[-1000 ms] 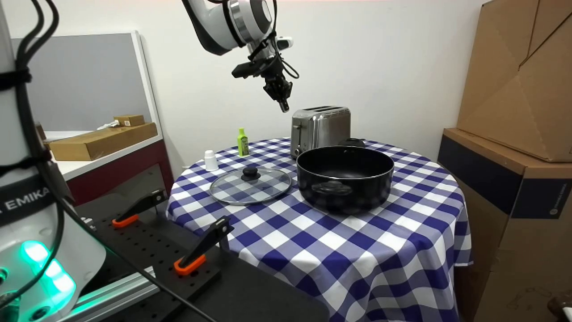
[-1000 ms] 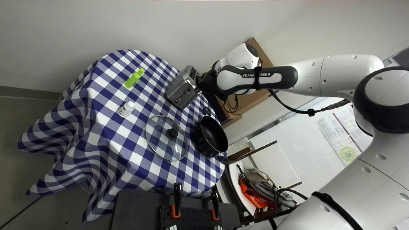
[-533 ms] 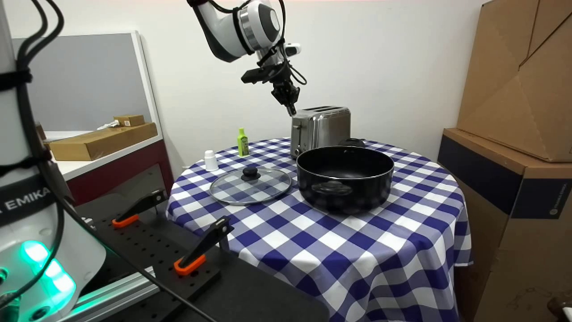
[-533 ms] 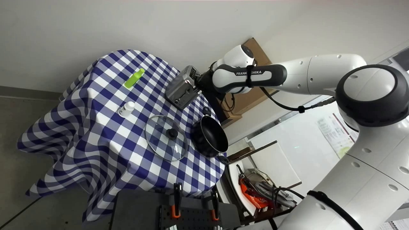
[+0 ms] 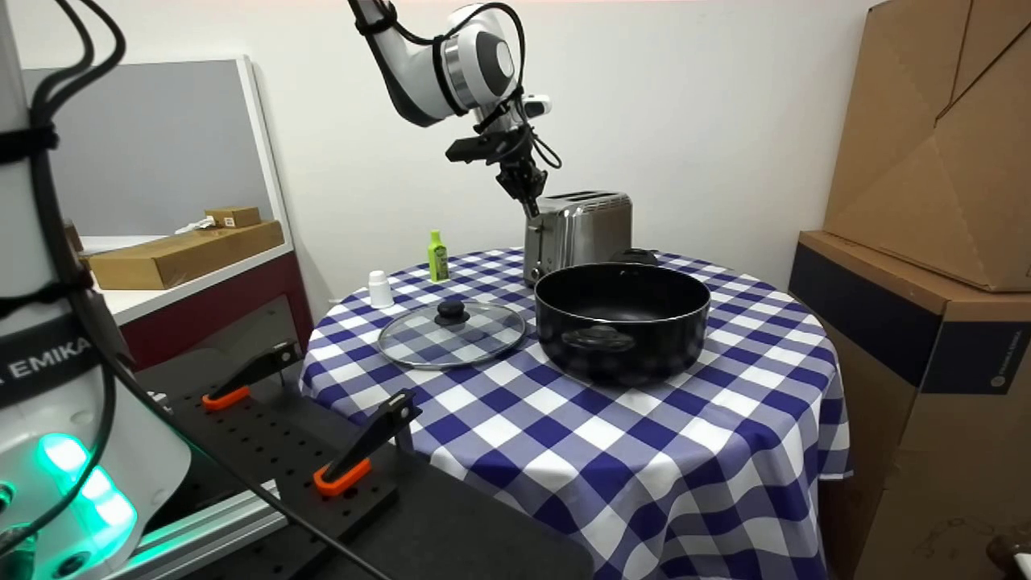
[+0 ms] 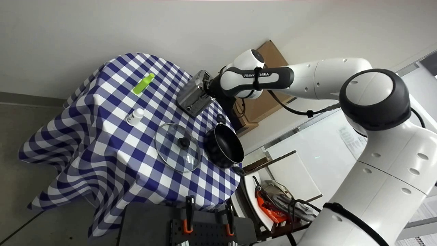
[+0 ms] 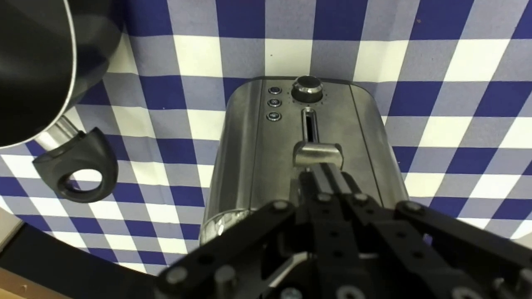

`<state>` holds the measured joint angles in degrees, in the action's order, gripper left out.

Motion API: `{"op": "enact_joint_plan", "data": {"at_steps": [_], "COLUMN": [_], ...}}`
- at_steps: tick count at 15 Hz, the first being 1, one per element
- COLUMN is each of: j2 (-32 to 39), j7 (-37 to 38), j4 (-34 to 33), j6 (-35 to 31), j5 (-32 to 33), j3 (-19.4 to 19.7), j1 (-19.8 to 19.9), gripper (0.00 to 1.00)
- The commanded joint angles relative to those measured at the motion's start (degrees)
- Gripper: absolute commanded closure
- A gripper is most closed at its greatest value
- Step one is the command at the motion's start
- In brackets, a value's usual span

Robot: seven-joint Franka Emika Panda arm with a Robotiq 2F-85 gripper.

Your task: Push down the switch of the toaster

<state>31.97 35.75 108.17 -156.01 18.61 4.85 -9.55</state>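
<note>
The silver toaster (image 5: 596,229) stands on the table behind the pot; it also shows in an exterior view (image 6: 191,95) and the wrist view (image 7: 276,166). Its lever (image 7: 318,153) sits at the upper end of the front slot, above a round dial (image 7: 307,88) and several small buttons. My gripper (image 7: 328,167) is shut and empty, its two fingertips pressed together. In the wrist view the fingertips overlap the lever's near edge; I cannot tell whether they touch it. In an exterior view the gripper (image 5: 532,213) points down at the toaster's front top edge.
A black pot (image 5: 620,346) stands close to the toaster, its handle (image 7: 79,166) beside it. A glass lid (image 5: 451,338), a white bottle (image 5: 380,290) and a green bottle (image 5: 437,258) are on the checked cloth. Large cardboard boxes (image 5: 910,403) stand beside the table.
The arm has moved down and toward the toaster, bringing the shut fingertips from above and beside it to its front top edge. The toaster, pot, lid and bottles have not moved.
</note>
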Motion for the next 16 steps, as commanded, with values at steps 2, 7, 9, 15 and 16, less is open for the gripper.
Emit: {"op": "enact_joint_plan", "data": {"at_steps": [2, 7, 9, 15, 16], "j2": [4.6, 8.3, 9.3, 12.2, 12.5], "j7": [-4.8, -7.7, -8.6, -11.2, -11.8], "j4": [-4.7, -7.0, -7.4, -7.6, -7.3], "j6": [-0.8, -1.1, -1.3, -3.0, -3.7], "j5": [-4.1, -7.0, -8.0, -13.0, -14.2], "j3": [0.8, 0.5, 0.6, -0.8, -1.1], "j1": [-1.2, -1.6, -1.7, 0.2, 0.7], "gripper": [1.00, 1.00, 1.00, 1.00, 1.00]}}
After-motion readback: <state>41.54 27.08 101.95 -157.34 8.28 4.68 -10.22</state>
